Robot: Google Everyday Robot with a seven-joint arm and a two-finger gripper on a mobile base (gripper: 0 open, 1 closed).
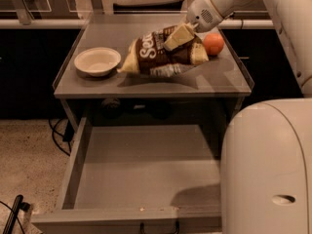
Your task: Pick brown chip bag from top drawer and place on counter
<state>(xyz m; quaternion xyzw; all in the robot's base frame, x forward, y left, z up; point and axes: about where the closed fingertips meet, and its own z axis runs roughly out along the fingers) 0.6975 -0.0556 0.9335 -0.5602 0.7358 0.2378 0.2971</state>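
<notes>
The robot's claw hangs over the rear of the tabletop, opening at the upper edge of the brown chip bag. The bag slants down and left from the claw, its low end close to the tabletop. An orange fruit sits just right of the claw, and a white bowl lies well to its left. Below and nearer the camera than the claw, the top drawer stands pulled open.
</notes>
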